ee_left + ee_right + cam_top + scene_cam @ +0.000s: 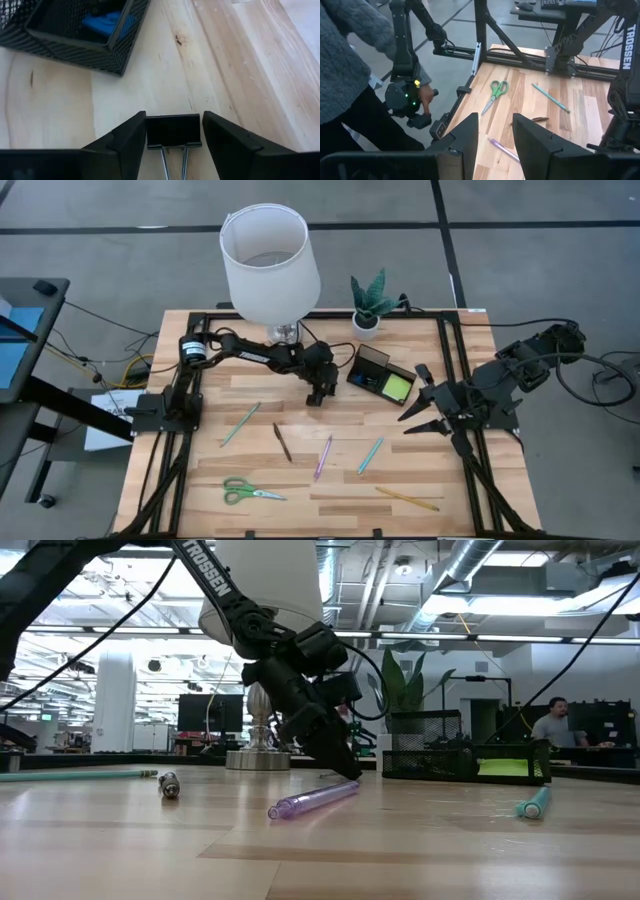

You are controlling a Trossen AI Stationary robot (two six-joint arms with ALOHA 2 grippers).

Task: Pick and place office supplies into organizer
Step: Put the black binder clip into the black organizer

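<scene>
A small black binder clip (173, 131) lies on the wood table just left of the black mesh organizer (380, 378), its wire handles toward my wrist. My left gripper (317, 395) is down at the table, part open around it. The organizer holds a lime sticky-note pad (397, 387) and a blue eraser (107, 24). Loose on the table are a teal pen (241, 423), a brown pencil (283, 442), a purple pen (323, 456), a second teal pen (370, 455), a yellow pencil (407, 499) and green-handled scissors (250, 492). My right gripper (420, 418) hangs open above the table's right side. My left gripper has the clip's black body (150, 131) between its two fingers, one on each short side. The fingers slant down from the table's left and far side. The clip lies flat on the table, its wire handles (172, 160) running back between the fingers.
A white-shaded lamp (268, 265) stands at the far edge behind my left arm, with a small potted plant (370, 305) to its right. In the right wrist view a person (350, 65) stands beside the table holding a dark device (407, 100).
</scene>
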